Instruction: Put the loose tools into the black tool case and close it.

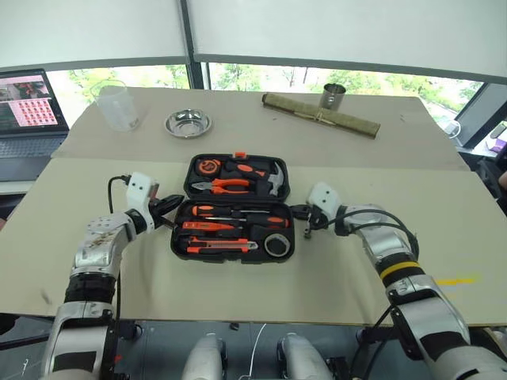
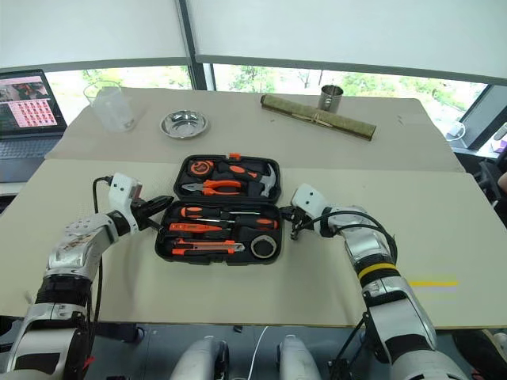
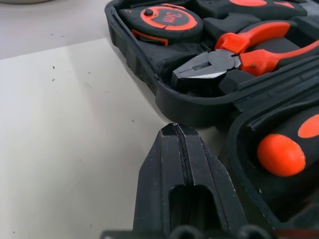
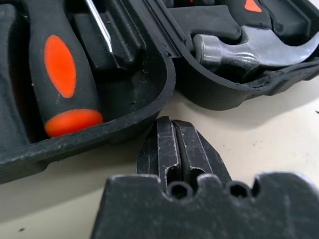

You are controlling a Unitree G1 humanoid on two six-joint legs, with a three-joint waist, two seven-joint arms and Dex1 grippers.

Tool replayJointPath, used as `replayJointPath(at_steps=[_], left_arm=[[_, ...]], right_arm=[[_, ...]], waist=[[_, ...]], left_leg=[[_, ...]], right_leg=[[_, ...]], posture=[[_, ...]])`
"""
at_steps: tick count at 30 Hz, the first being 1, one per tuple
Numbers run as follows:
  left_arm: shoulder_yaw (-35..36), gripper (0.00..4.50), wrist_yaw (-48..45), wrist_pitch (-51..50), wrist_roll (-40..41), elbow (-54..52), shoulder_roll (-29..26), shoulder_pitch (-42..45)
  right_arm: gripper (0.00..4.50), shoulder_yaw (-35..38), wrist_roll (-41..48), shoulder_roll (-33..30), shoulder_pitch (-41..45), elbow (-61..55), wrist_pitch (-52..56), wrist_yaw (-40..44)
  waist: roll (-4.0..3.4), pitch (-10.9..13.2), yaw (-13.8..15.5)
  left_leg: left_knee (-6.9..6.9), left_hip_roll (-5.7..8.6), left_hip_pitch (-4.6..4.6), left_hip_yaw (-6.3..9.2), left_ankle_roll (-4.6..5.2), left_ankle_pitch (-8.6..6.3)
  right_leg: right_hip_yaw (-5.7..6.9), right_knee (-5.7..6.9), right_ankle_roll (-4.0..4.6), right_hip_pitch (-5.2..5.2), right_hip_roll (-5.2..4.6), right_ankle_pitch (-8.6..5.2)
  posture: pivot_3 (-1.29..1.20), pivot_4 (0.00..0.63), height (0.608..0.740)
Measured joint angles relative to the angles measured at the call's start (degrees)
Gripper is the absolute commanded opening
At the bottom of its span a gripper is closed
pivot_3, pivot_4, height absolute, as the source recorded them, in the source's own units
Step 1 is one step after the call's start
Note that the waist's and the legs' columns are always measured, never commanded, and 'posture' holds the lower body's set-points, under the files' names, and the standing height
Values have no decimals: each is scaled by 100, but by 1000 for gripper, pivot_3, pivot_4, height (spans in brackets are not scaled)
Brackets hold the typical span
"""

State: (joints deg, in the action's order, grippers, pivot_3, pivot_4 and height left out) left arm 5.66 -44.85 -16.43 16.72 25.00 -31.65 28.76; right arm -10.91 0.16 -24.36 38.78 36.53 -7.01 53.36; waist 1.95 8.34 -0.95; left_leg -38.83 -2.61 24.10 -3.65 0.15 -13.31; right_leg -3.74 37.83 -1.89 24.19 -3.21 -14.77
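Black tool case (image 1: 234,207) lying wide open in the middle of the desk (image 1: 238,293), near half packed with two screwdrivers (image 1: 238,212), slim tester screwdriver (image 1: 207,226), utility knife (image 1: 222,245) and tape roll (image 1: 276,245), far half holding pliers (image 1: 226,185), hammer (image 1: 273,179) and tape measure (image 1: 209,166). Left tool (image 1: 171,207) pressed together with nothing in it, parked right at the case's left edge near the hinge; right tool (image 1: 302,212) same deal, pressed together and empty, tip just beside the case's right edge. Plastic cup (image 1: 117,104), metal bowl (image 1: 188,123) sitting well back on the desk
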Motion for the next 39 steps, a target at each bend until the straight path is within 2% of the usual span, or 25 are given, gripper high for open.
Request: replayJointPath(at_steps=[7,15,22,24,25,27,30,32,34,35,37,39], left_arm=[[-231,0,-790,-415,48,-740,-242,-450],[-287,0,-905,-882,192,-1952,-113,-1205],[-267,0,-634,-1227,388,-2555,243,-1598],[-264,512,-602,-1506,534,-2680,216,-1643],[-262,628,-600,-1519,533,-2673,128,-1642],[-233,1353,-607,-1496,472,-2636,-162,-1608],[12,2479,-653,-2136,570,-2492,-873,-1252],[187,3018,-985,-2912,985,-2564,-1434,-1086],[294,3797,-1173,-3608,1325,-2746,-1776,-1027],[330,4123,-1169,-3878,1455,-2806,-1801,-1006],[390,4123,-800,-4787,1673,-2811,-1624,-707],[599,4123,-292,-5753,1817,-2742,-1270,-211]], right_arm=[[26,119,119,-322,-619,-1392,829,131],[26,489,538,-866,-1848,-3240,1903,258],[26,811,608,-997,-2437,-3523,2032,-34],[584,1001,633,-1061,-2439,-3486,1960,-155],[730,1077,743,-1154,-2441,-3494,2019,-124],[1400,1276,976,-1364,-2457,-3564,2278,-6],[2503,1577,1586,-1742,-2471,-4062,3597,92],[3019,1901,2232,-1830,-2332,-4321,4952,12],[3789,2095,2660,-1955,-2121,-4467,5959,-109],[3795,2094,2775,-2031,-2024,-4511,6323,-161],[3795,1740,2858,-2371,-1640,-4527,7273,-225],[3795,1427,2953,-2420,-1195,-4529,7979,-354]], waist=[[-1,0,6],[0,0,60],[0,0,95],[0,0,95],[1,1,89],[2,1,72],[3,2,21],[5,3,-29],[3,4,-44],[2,4,-38],[4,6,-20],[21,14,10]], left_leg=[[7,0,8,2,3,-2],[6,8,10,6,7,-5],[-6,13,6,7,7,-4],[-7,14,7,8,7,-4],[-6,12,6,9,7,-4],[-5,10,5,12,7,-4],[-4,0,5,20,5,-2],[-2,-5,3,27,5,-2],[5,-1,-5,35,5,-2],[5,0,-6,35,5,-2],[-3,1,-2,33,6,-2],[-9,4,1,31,9,1]], right_leg=[[0,-2,-2,3,-1,-2],[0,-23,-11,-4,-10,-7],[-1,-20,-13,-11,-11,-6],[-2,-19,-15,-10,-11,-5],[-2,-20,-14,-10,-7,-5],[-2,-18,-14,-9,-4,-5],[-2,-11,-10,-4,4,-4],[-4,-13,-9,-4,8,-5],[-13,-13,-10,-6,3,-5],[-13,-13,-10,-7,3,-6],[-12,-10,-11,-4,4,-6],[-4,-8,-11,-6,6,-5]], posture=[[0,150,740],[0,150,740],[0,150,740],[0,150,740],[0,150,740],[0,150,740],[0,150,740],[0,150,740],[0,150,740],[0,150,740],[0,150,740],[0,150,740]])
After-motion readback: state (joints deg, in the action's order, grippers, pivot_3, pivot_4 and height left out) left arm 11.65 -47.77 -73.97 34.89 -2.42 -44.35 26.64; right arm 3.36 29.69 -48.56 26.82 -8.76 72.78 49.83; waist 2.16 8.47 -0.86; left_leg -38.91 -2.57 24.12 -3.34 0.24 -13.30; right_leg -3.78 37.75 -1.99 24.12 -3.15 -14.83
